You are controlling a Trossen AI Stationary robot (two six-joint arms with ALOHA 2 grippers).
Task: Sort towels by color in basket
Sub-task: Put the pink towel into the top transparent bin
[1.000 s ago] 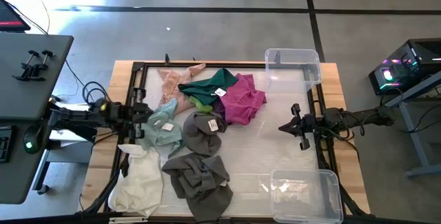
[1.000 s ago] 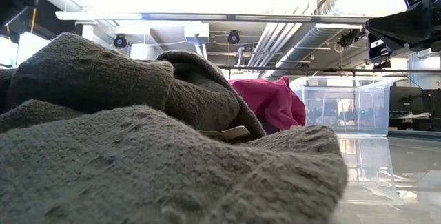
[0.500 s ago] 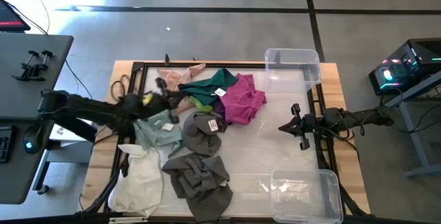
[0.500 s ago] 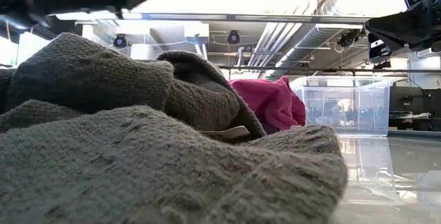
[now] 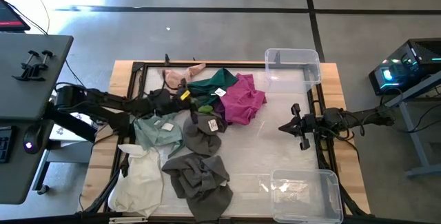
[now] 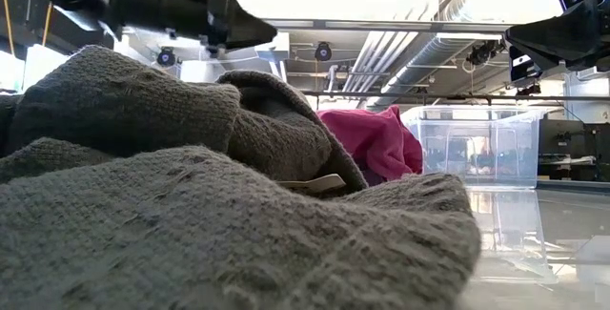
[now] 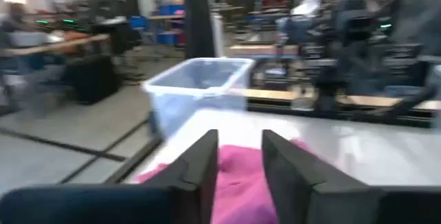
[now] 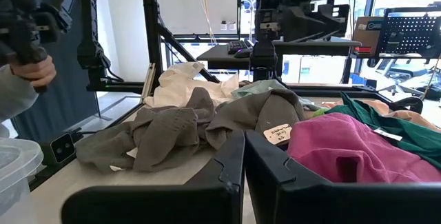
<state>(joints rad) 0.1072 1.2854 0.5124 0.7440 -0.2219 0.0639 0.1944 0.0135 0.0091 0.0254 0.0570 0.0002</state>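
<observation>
While empty, left gripper (image 5: 185, 94) ajar above towels (image 5: 207, 89).

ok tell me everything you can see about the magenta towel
The magenta towel is a soft, crumpled cloth lying in a loose heap on the table, at the right edge of the towel pile. The dark green towel overlaps its left side, where a small white tag shows, and a grey towel lies against its lower left. In the low view it rises as a rounded mound behind the grey cloth. No gripper touches it; the left gripper hovers over the pile to its left.
</observation>
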